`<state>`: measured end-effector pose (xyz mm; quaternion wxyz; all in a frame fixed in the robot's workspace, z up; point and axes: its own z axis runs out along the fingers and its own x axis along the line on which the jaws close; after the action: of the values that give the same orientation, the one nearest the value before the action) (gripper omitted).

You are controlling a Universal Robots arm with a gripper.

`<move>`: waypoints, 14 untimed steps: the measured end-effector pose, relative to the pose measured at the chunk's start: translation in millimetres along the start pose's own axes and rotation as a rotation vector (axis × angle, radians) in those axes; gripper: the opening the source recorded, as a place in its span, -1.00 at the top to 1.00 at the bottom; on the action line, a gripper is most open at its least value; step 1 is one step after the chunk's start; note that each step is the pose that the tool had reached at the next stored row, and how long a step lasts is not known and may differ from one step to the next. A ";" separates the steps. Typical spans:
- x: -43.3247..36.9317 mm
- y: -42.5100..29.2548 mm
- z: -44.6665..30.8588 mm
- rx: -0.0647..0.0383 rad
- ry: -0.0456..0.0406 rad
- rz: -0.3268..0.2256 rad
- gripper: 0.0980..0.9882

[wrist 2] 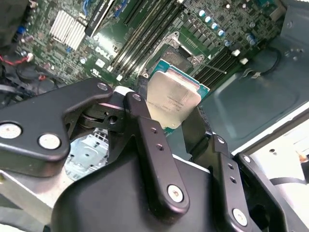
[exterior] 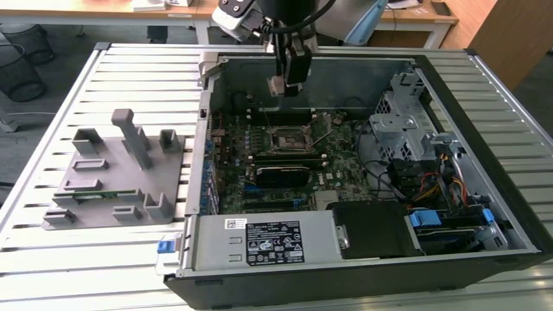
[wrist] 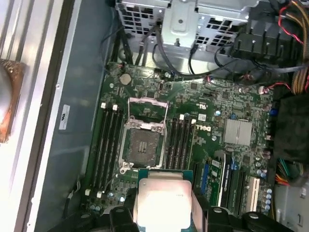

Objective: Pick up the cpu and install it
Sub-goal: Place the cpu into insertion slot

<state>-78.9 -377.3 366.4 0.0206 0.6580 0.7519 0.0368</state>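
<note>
Slatted grey worktop [exterior: 129, 84] holds an open computer case [exterior: 509, 214]. Above the motherboard [exterior: 346, 146], the claw [exterior: 283, 81] is closed on the cpu [wrist 2: 171, 99], pinching its edges, probably so the flat chip can meet the open socket [wrist: 142, 145] below.

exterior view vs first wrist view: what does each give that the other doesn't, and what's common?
Exterior view: the grey fixture at the exterior view's left, outside the case. First wrist view: the cpu with its silvery top face-on, and the socket with its frame raised. Shared: the gripper shut on the cpu above the motherboard, plus the drive cage.
</note>
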 end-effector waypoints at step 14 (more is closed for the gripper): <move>-0.2 0.2 8.7 0.039 -0.0007 0.038 0.03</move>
<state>-78.0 -377.3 357.8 0.0073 0.6725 0.7397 0.0223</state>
